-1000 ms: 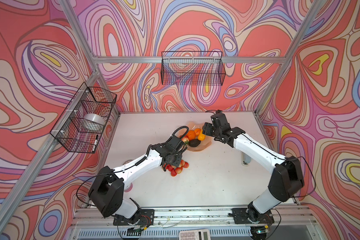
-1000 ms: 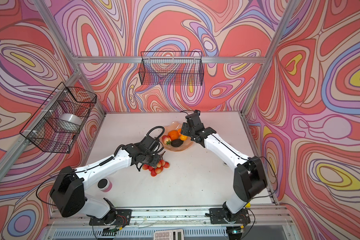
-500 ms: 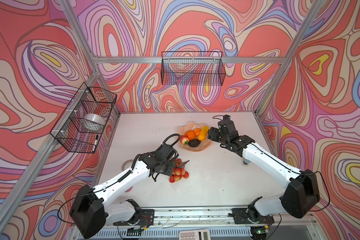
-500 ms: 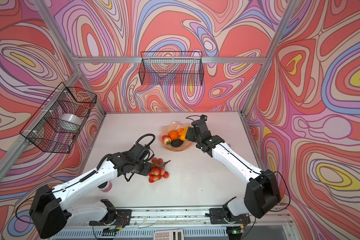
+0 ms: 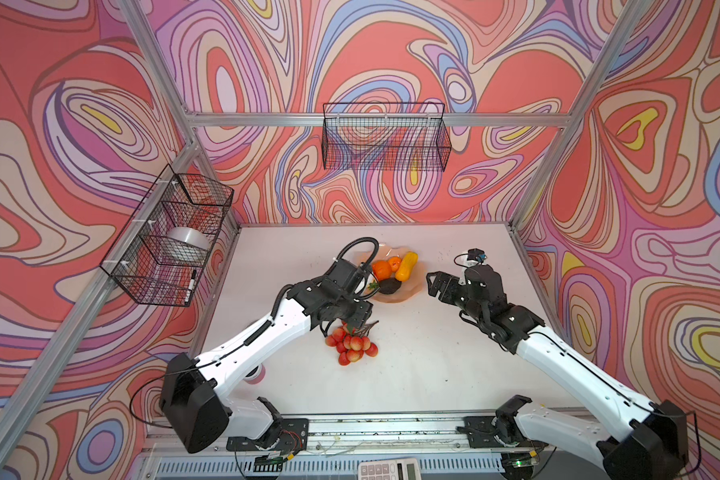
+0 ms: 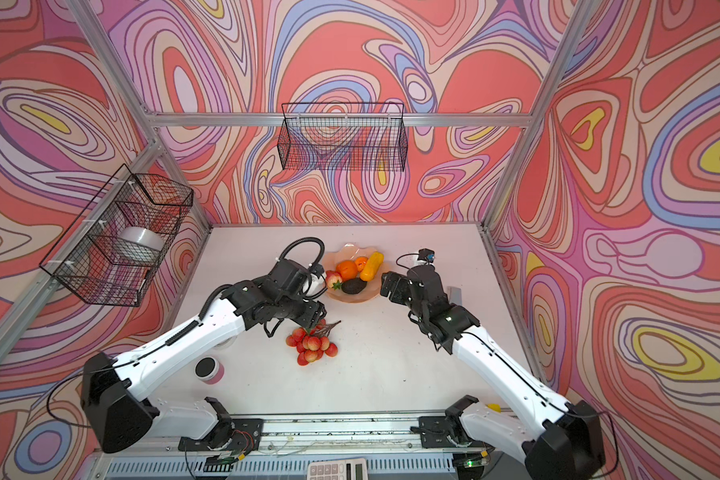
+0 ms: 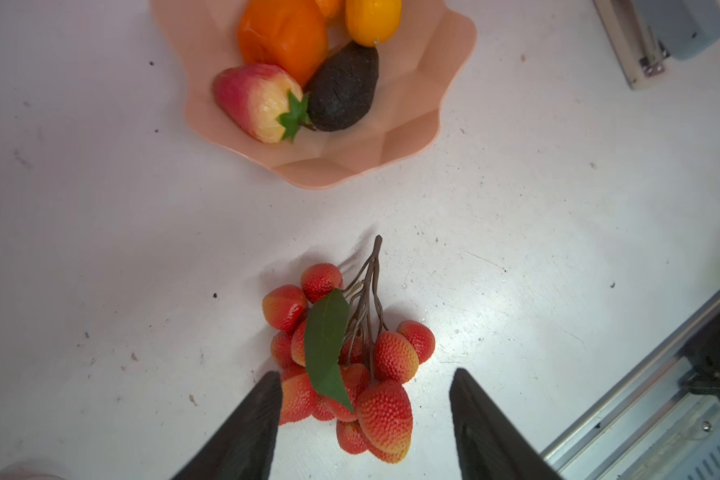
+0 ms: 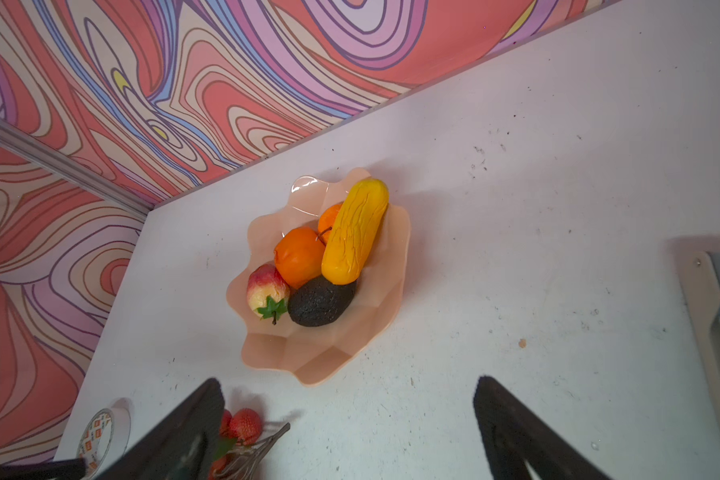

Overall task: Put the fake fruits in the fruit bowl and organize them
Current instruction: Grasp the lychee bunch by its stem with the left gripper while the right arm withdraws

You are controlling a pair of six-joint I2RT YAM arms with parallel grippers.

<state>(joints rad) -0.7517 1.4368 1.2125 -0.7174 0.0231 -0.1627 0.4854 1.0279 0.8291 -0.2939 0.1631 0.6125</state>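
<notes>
Black left end effector (image 7: 365, 372) open above red-pink bunch (image 7: 393, 359)

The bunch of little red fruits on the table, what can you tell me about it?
The bunch is roughly a dozen small bumpy red-to-pink fruits, plastic-looking, joined on thin dark stems with one green leaf lying across them. It lies flat on the white table, apart from the pale pink bowl, stem end pointing toward it. The left gripper is open above it; neither finger touches a fruit.
</notes>
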